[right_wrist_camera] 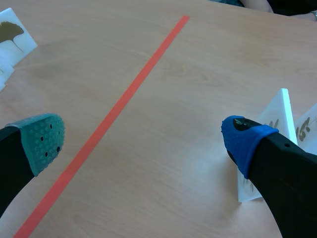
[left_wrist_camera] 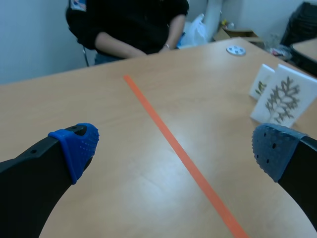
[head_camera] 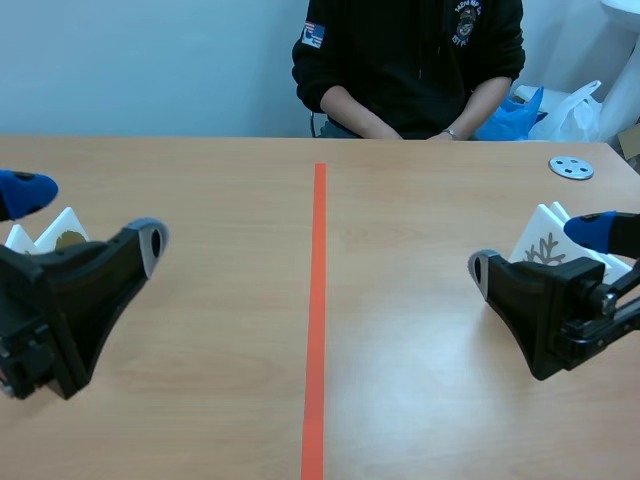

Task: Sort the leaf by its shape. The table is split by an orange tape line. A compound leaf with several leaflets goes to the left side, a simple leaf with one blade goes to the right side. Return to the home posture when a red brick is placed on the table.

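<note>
White cards printed with leaves stand on both sides of the orange tape line (head_camera: 318, 300). At the left, a card with a single fan-shaped leaf (head_camera: 62, 234) (right_wrist_camera: 12, 31) stands just behind my left gripper (head_camera: 85, 215) (left_wrist_camera: 173, 148), which is open and holds nothing. At the right, a card with a branching many-leaflet leaf (head_camera: 545, 247) (left_wrist_camera: 283, 95) stands with other cards (left_wrist_camera: 261, 82) (right_wrist_camera: 277, 119) behind my right gripper (head_camera: 537, 250) (right_wrist_camera: 142, 138). That gripper is open too, with nothing in it, and its blue pad is close beside those cards.
A person in a dark top (head_camera: 410, 60) sits across the table with hands at its far edge. A small grey metal disc (head_camera: 571, 167) (left_wrist_camera: 236, 50) lies at the far right. Blue and white plastic bags (head_camera: 560, 110) sit behind the table.
</note>
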`<state>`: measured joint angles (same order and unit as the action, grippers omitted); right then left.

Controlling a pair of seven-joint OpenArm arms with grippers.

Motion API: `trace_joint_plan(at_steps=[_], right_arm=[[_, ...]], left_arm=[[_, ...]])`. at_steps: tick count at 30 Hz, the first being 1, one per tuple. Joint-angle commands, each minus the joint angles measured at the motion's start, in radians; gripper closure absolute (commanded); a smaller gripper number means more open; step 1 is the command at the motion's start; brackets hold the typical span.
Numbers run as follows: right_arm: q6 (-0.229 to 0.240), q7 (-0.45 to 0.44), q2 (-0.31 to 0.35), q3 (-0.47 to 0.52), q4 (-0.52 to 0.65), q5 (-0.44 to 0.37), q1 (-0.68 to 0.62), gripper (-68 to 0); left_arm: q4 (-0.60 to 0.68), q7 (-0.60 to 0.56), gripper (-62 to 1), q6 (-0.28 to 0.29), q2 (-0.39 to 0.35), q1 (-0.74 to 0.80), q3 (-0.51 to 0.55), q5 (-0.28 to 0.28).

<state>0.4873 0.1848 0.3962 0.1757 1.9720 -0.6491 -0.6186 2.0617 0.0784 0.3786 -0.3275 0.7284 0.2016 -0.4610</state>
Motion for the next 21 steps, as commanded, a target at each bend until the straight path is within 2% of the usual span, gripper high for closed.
trace_joint_plan(at_steps=[1,5,11,21], right_arm=[[0.010,-0.014,0.011,0.005,0.031,-0.017,0.003,-67.9],[0.013,-0.014,0.011,0.005,0.031,-0.017,0.003,-67.9],[0.013,-0.014,0.011,0.005,0.031,-0.017,0.003,-67.9],[0.012,-0.014,0.010,0.005,0.031,-0.017,0.003,-67.9]], left_arm=[[-0.002,-0.024,-62.3,-0.006,-0.006,-0.008,-0.020,-0.007],[-0.002,0.002,-62.3,-0.079,-0.006,-0.015,-0.069,0.009],[-0.033,0.002,-62.3,-0.146,-0.006,-0.031,-0.125,0.050],[-0.138,0.000,-62.3,-0.148,-0.005,-0.067,-0.157,0.050]])
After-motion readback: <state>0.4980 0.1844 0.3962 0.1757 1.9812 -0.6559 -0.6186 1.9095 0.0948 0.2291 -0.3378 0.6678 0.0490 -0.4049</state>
